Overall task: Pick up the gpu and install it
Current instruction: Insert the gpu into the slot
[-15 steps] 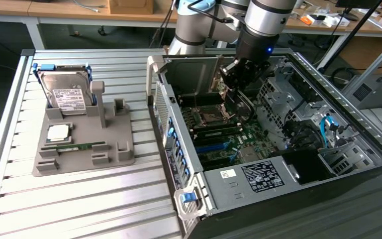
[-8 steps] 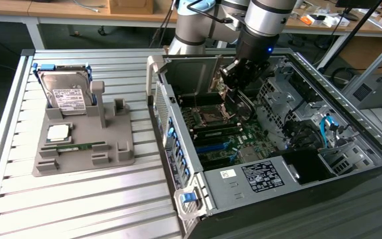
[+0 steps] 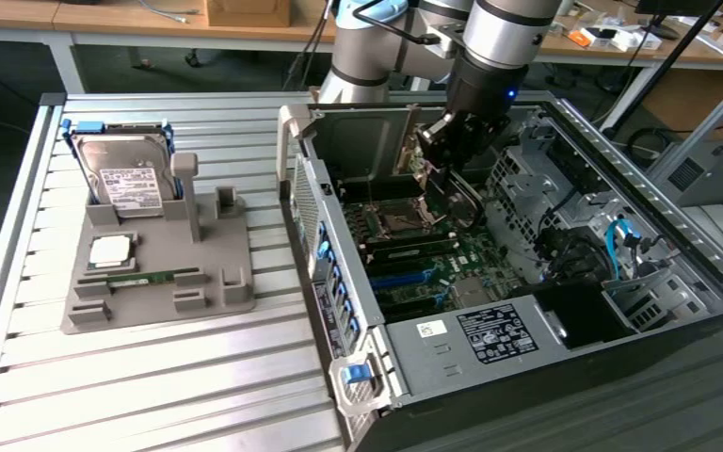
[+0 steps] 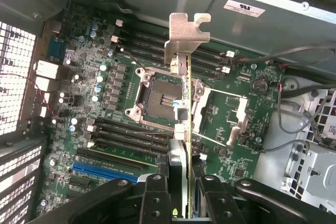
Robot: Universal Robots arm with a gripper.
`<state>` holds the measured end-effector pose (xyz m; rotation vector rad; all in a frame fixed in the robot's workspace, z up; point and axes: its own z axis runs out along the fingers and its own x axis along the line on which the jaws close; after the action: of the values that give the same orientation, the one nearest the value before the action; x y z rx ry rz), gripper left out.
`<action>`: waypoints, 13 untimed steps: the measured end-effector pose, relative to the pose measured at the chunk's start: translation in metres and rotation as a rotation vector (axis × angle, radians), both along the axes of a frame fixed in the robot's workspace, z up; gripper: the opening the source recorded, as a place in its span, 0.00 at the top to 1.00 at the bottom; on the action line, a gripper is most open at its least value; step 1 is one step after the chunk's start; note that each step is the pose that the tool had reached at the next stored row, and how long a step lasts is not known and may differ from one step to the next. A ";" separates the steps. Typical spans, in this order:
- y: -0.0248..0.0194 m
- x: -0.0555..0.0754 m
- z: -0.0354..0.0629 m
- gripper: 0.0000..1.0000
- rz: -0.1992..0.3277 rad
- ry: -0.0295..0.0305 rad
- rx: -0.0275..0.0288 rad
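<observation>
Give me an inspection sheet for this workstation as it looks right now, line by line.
Surface: slatted metal table; open computer case at the exterior view's right.
Job's things: gpu held edge-on above the motherboard, silver bracket leading.
Clutter: grey holder carrying a hard drive and a memory stick.
Grippers: gripper closed on the gpu, inside the case.
Cables: blue cable in the case; grey wires beside the motherboard.
Surroundings: wooden benches behind, a cardboard box on one.
</observation>
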<state>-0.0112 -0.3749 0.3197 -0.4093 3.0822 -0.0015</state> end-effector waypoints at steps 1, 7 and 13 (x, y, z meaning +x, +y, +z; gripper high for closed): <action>0.0000 0.000 0.0000 0.73 0.002 0.0000 0.0000; 0.0000 0.000 0.0000 0.73 0.020 0.0000 -0.0001; 0.0000 0.000 0.0000 0.73 0.033 0.0000 0.0000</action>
<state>-0.0112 -0.3749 0.3197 -0.4601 3.0750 -0.0007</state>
